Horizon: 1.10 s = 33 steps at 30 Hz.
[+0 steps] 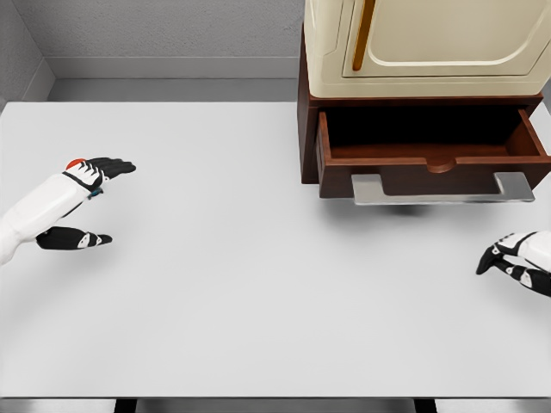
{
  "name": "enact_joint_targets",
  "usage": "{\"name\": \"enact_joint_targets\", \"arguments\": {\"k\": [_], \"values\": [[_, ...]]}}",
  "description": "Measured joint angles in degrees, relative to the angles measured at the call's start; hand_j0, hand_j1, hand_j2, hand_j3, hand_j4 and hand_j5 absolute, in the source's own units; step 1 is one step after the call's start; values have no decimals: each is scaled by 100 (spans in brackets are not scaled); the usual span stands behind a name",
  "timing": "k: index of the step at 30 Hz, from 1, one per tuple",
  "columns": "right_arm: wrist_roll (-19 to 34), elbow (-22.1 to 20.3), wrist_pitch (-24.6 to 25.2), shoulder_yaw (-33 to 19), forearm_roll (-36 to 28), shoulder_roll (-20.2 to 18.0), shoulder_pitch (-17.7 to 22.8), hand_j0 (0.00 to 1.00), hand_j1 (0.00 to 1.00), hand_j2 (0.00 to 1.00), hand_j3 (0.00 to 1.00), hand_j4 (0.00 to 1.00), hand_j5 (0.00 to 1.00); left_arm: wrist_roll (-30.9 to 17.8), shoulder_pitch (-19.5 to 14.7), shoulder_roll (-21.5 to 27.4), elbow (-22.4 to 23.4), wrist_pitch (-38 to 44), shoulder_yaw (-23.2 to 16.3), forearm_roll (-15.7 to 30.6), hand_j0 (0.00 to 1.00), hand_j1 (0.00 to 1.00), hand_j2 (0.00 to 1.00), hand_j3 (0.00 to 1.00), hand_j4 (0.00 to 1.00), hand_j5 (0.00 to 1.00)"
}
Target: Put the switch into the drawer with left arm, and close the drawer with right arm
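**Drawer standing open, switch mostly hidden under left hand**

While the left hand is hovering over the far left of the white table, its black fingers are lying spread and relaxed, thumb apart from the rest, gripping nothing that can be confirmed. Just behind its knuckles a small red-and-dark item is showing, taken to be the switch; it is lying right against the hand, and whether the two are touching cannot be told, nor can its shape be made out.

Well away to that hand's right and farther back, the brown drawer is standing pulled out from its wooden cabinet, its inside looking dark and holding nothing visible. A flat metal handle is running along the drawer's front edge. A cream-coloured appliance is sitting on top of the cabinet.

At the right edge, the right hand is resting low over the table, nearer than the drawer's handle and apart from it, fingers loosely curved and holding nothing.
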Motion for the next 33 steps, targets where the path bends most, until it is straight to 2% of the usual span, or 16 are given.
{"name": "enact_joint_targets", "arguments": {"k": [6, 8, 10, 13, 14, 18, 19, 23, 28, 33], "values": [[14, -163, 0, 38, 94, -38, -70, 43, 43, 43, 43, 43, 43, 17, -70, 7, 54, 1, -3, 24, 100, 100, 100, 100, 100, 100], [16, -179, 0, 37, 149, -61, -53, 43, 43, 43, 43, 43, 43, 30, -79, 15, 130, 0, -11, 212, 100, 100, 100, 100, 100, 100], [21, -194, 0, 36, 180, -92, -105, 44, 44, 44, 44, 44, 44, 37, -88, 48, 169, 0, -38, 616, 100, 100, 100, 100, 100, 100], [22, -206, 0, 35, 199, -182, -114, 45, 45, 45, 45, 45, 45, 39, -404, 104, 197, 2, -101, 1210, 100, 100, 100, 100, 100, 100], [22, -207, 0, 35, 203, -194, -114, 45, 45, 45, 45, 45, 45, 39, -659, 115, 200, 4, -185, 1428, 100, 100, 100, 100, 100, 100], [25, -217, 0, 25, 225, -199, -97, 45, 45, 45, 45, 45, 45, 30, -1468, 113, 297, 163, -709, 2251, 100, 100, 100, 100, 100, 100], [24, -214, 0, 31, 225, -182, -97, 45, 45, 45, 45, 45, 45, 26, -1564, 102, 363, 365, -834, 2398, 100, 100, 100, 100, 100, 100], [25, -217, 0, 61, 221, -61, -123, 48, 48, 48, 48, 48, 48, 2, -1556, 87, 595, 1273, -1171, 3172, 100, 100, 100, 100, 100, 100], [21, -219, 0, 69, 216, -34, -114, 48, 48, 48, 48, 48, 48, -270, -1582, 81, 887, 2235, -1215, 4132, 100, 100, 100, 100, 100, 100], [18, -219, 0, 70, 214, -34, -114, 49, 49, 49, 49, 49, 49, -361, -1582, -93, 1426, 2642, -1012, 4443, 100, 100, 100, 100, 100, 100]]}}
